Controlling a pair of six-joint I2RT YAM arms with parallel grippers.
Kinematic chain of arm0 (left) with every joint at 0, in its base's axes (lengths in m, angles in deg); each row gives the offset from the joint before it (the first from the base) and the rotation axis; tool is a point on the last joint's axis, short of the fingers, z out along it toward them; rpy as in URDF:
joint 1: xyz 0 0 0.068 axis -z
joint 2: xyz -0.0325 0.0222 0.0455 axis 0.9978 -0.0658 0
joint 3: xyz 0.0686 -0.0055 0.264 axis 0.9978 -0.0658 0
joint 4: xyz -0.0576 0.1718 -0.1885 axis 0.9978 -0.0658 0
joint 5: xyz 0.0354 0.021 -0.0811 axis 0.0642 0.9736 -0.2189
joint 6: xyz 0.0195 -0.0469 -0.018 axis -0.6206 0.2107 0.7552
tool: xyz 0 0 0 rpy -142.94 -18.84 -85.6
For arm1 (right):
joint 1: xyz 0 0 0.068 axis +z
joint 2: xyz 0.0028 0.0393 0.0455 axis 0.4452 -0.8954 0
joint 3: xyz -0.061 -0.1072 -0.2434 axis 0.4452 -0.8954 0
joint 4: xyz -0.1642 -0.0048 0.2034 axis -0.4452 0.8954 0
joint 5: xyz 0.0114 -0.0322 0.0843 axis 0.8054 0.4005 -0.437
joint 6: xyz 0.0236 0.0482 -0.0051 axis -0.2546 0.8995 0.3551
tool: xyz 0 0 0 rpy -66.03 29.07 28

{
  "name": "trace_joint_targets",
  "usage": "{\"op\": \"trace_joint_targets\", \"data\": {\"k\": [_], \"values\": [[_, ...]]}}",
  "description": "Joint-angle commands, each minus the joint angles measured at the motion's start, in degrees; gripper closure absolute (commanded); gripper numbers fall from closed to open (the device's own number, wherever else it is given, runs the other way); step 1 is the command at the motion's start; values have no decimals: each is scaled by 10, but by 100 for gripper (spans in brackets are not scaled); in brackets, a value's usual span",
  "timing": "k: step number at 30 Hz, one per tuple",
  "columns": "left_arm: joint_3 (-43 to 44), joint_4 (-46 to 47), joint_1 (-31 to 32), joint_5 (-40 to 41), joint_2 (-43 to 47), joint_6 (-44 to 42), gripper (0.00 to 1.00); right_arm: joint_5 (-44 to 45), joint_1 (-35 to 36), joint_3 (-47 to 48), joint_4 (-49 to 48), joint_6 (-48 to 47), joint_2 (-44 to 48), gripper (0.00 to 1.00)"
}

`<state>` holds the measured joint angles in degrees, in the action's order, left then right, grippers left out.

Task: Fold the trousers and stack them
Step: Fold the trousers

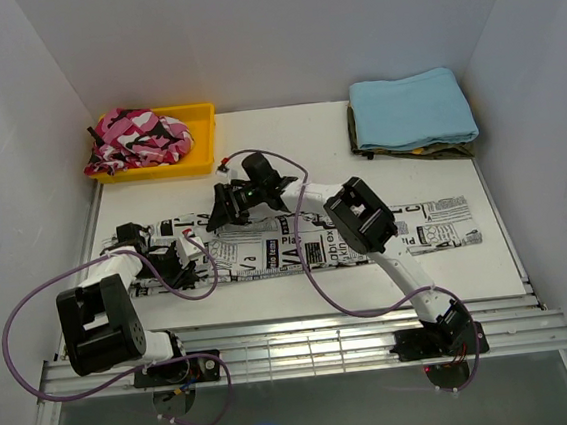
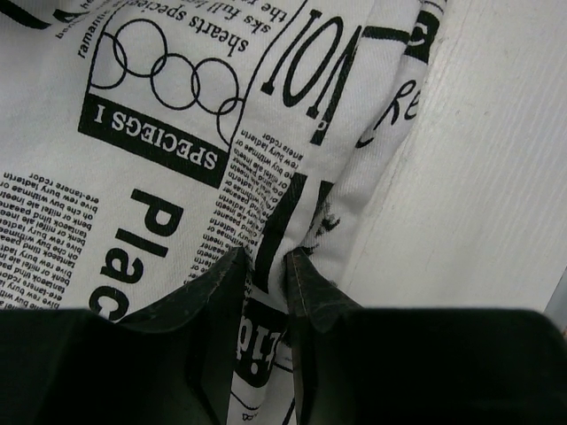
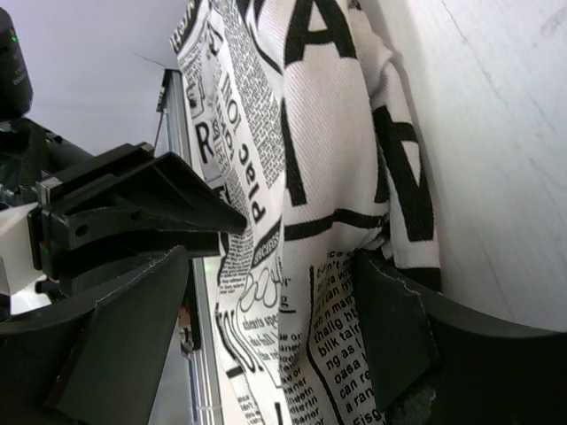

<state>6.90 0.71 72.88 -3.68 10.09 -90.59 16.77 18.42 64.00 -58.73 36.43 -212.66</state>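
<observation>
Where L claw [image 2: 266, 257] bites: fingers [image 2: 208, 292] almost shut, a thin raised fold of the trousers [image 2: 159, 177] nipped betw. them, close to the cloth's edge; bare table [image 2: 496, 177] just beside.
L claw posn: low on the trousers' L end, wrist tipped down onto the fabric.
R claw [image 3: 275, 266]: wide open, holds nothing; one finger [image 3: 399, 328] each side of a humped bit of trousers, fabric lying in the gap.
R claw posn: at far edge of trousers, twd their L end; near L claw, not touching it.
Beside R claw: black machine part [image 3: 133, 212] just past the other finger in wrist view; it belongs to L claw.
Trousers, overall: long flat strip laid side to side across mid table, newsprint side up; L end under L claw, R end reaching twd R wall. R arm [image 1: 370, 219] crosses over the middle.
Cables: purple cable [image 1: 31, 307] loops out from L arm base; another curls over the trousers by R arm.
Far L corner: yellow tray [image 1: 200, 130], pink camo garment [image 1: 141, 136] heaped in it.
Far R corner: light blue cloth [image 1: 409, 110], folded, lying on a darker olive piece [image 1: 398, 149]; not touching trousers.
</observation>
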Motion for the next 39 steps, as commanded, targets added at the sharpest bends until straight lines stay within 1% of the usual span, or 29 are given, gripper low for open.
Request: {"op": "trace_joint_targets", "data": {"k": [1,2,3,5,7,9,10,13,15,16,17,19,21,22,23,24,26,27,28,29,30,31,32,33,34,35,36,37,39], "values": [[-43,0,7,77,-48,-9,64,-4,21,11,-118,82,-18,21],[-42,0,7,77,-49,-8,64,-8,22,14,-143,127,-24,21],[-41,0,8,78,-49,-8,64,-7,23,17,-177,142,-38,21],[-43,-1,7,80,-47,-11,64,2,27,36,-182,154,-55,19],[-43,-2,6,83,-44,-12,65,9,27,31,-217,186,-60,17],[-41,-9,7,86,-36,-12,65,25,26,27,-215,181,-62,17],[-40,-18,6,90,-32,-12,66,32,23,24,-198,176,-61,16],[-43,-44,4,100,-8,-27,68,66,15,-2,-217,168,-58,16],[-49,-53,3,109,17,-45,69,68,8,13,-244,192,-78,15],[-57,-59,3,114,25,-50,69,66,0,19,-267,225,-85,15],[-61,-63,3,124,31,-61,69,66,-4,27,-292,235,-94,15],[-69,-67,3,133,47,-64,69,69,-16,41,-302,243,-93,16],[-69,-70,1,146,53,-65,69,69,-25,33,-284,218,-70,17],[-66,-74,-3,147,54,-65,69,68,-36,18,-273,201,-59,16],[-62,-76,-11,149,54,-65,68,70,-42,9,-230,147,-33,16],[-59,-77,-14,151,55,-64,68,72,-52,-3,-216,121,-19,16],[-43,-73,-22,147,51,-48,63,70,-81,-41,-183,65,25,14],[-33,-75,-26,134,46,-30,61,73,-92,-48,-121,-4,40,13],[-23,-88,-28,127,42,-27,57,77,-114,-65,-94,-40,56,11],[-2,-95,-32,121,32,-26,55,84,-126,-77,-74,-71,89,10],[5,-101,-33,118,29,-26,54,89,-139,-87,-53,-124,105,9],[11,-106,-33,116,27,-29,53,90,-164,-94,-10,-150,119,9],[17,-105,-32,117,29,-31,48,89,-177,-93,19,-177,143,9],[20,-104,-33,118,31,-31,46,88,-189,-92,45,-227,155,9],[24,-104,-32,118,34,-28,44,78,-210,-92,97,-251,168,9],[29,-104,-34,114,39,-20,40,76,-221,-88,139,-277,192,10],[47,-108,-33,110,43,-10,38,75,-231,-88,175,-324,204,10],[59,-114,-33,89,46,1,36,67,-253,-89,249,-351,218,12],[109,-127,-33,55,56,58,31,66,-277,-109,324,-399,260,18]]}}
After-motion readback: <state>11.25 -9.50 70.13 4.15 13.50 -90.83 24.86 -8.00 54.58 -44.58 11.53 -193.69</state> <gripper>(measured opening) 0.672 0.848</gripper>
